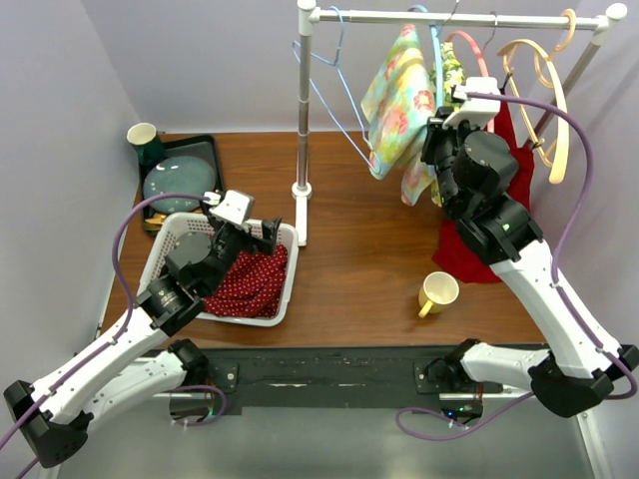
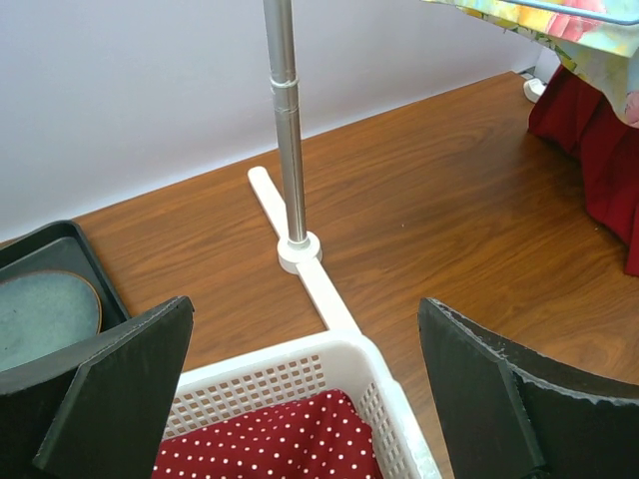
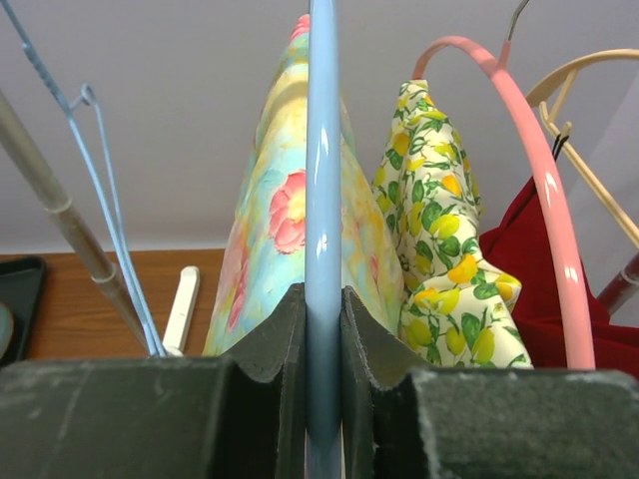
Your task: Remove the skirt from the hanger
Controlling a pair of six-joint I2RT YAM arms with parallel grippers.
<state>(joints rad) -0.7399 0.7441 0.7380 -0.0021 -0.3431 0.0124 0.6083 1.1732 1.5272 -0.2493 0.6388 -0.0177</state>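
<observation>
The pastel floral skirt (image 1: 397, 105) hangs on a light blue hanger (image 1: 436, 60) on the white rack's rail (image 1: 449, 17). My right gripper (image 1: 439, 130) is raised beside it and shut on the blue hanger (image 3: 323, 200); in the right wrist view its fingers (image 3: 323, 309) pinch the hanger's bar, with the skirt (image 3: 275, 230) draped just behind. My left gripper (image 1: 250, 225) is open and empty over the far edge of the white laundry basket (image 1: 290, 269). In the left wrist view the left gripper (image 2: 305, 309) is spread wide above the basket's rim (image 2: 300, 364).
A red polka-dot cloth (image 1: 250, 284) lies in the basket. A lemon-print garment (image 3: 449, 259) on a pink hanger (image 3: 544, 190), a red garment (image 1: 469, 254) and wooden hangers (image 1: 549, 90) hang right of the skirt. A yellow mug (image 1: 437, 292) stands on the table; a tray with plate (image 1: 180, 180) and green mug (image 1: 143, 135) sit far left. The rack pole (image 2: 285, 120) stands mid-table.
</observation>
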